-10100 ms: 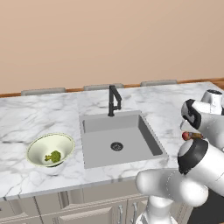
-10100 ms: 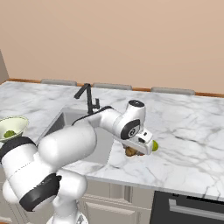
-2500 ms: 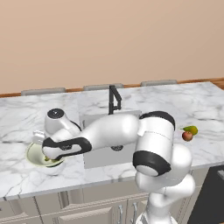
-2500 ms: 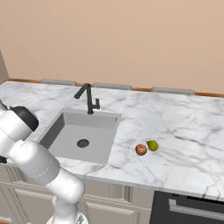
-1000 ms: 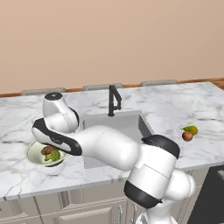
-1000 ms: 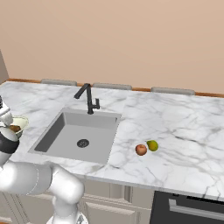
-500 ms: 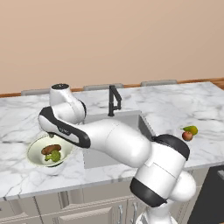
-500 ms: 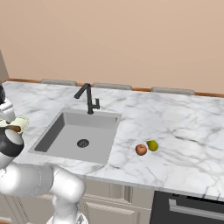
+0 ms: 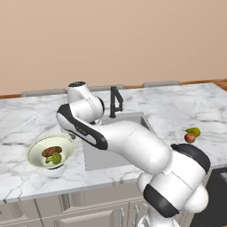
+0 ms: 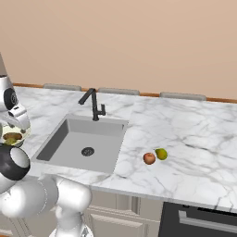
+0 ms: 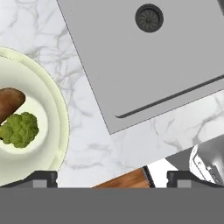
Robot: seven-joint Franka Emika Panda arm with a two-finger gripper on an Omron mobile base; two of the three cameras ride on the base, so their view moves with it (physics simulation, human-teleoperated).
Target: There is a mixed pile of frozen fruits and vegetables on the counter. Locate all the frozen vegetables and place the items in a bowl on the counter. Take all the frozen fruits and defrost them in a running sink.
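The pale yellow-green bowl [image 9: 34, 148] stands on the counter [image 9: 17, 128] left of the sink [image 9: 95, 159]. In it lie the frozen vegetables: a brown potato-like lump [image 9: 52, 151] and a green broccoli floret [image 9: 55, 158]. My gripper [image 11: 112, 178] hangs open with nothing between its fingers, above the marble strip between the bowl [image 11: 61, 122] and the sink [image 11: 153, 57]. The hand view shows the broccoli [image 11: 18, 129] and the brown lump [image 11: 8, 103] at its left. The frozen fruits, a red apple [image 10: 149, 158] and a yellow-green pear-like fruit [image 10: 161, 153], lie touching on the counter right of the sink [image 10: 85, 141].
A slim black faucet [image 10: 95, 104] stands at the back of the basin, and the round drain [image 11: 149, 18] shows in its floor. My own arm arcs over the sink's front in the left base view. Bare marble [image 10: 199, 139] stretches right of the fruits.
My hand has lifted out of the bowl and swung right toward the sink, leaving the brown lump in the bowl beside the broccoli. The fruits have not moved.
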